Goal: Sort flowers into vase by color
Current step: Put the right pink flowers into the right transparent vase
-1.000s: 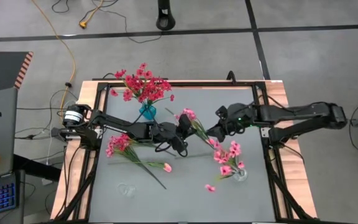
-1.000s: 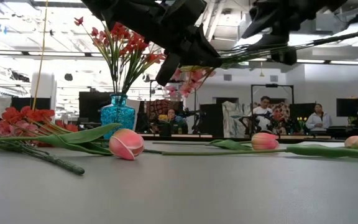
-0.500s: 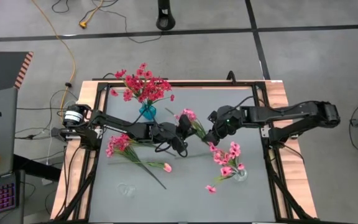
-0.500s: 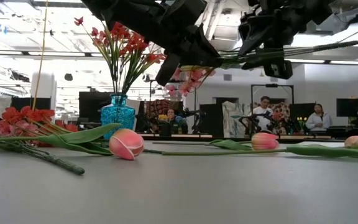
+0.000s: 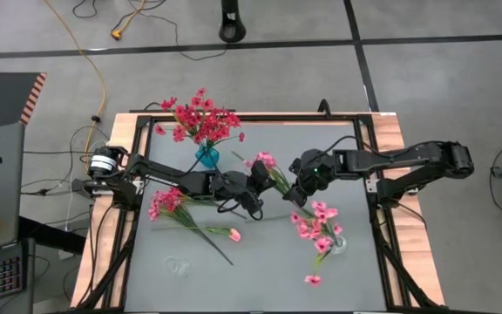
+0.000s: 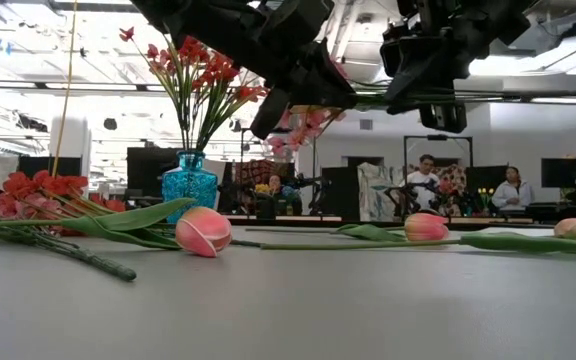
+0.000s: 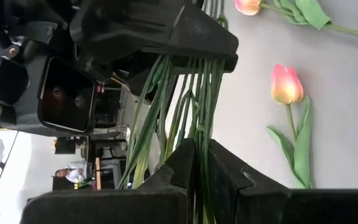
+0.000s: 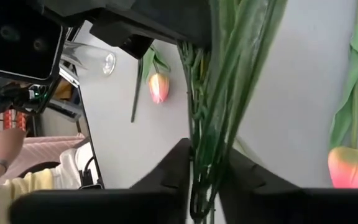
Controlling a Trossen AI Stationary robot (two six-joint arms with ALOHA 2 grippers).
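**While clamped by both arms: pink sprig mid-handover**

High: sprig [image 5: 267, 163] up off table [image 5: 234, 279], near centre. Left gripper [image 5: 253, 180] pinching stems just below blooms. Right gripper [image 5: 296, 188] pinching same stems farther down, just beside left. Long axis slanted from blooms at left roughly toward clear vase [image 5: 338, 245], already holding pink. Blue vase [image 5: 206, 157] holding red. Right arm nearer clear vase, on its own side.

Low: stems [image 6: 388, 97] near level, well above table, blooms hanging by left gripper. Probably need tipping upright, cut end down, before any drop-in.

Left wrist: fingers [image 7: 185, 162] pressed tight onto stem bundle, no gap seen.

Right wrist: fingers [image 8: 176, 165] closed round same bundle, stems filling the gap. Looks like contact; can't tell how firm.

Likely next: left lets go, right carries to clear vase. Risk: several thin stems in one pinch, could slip or splay on release.
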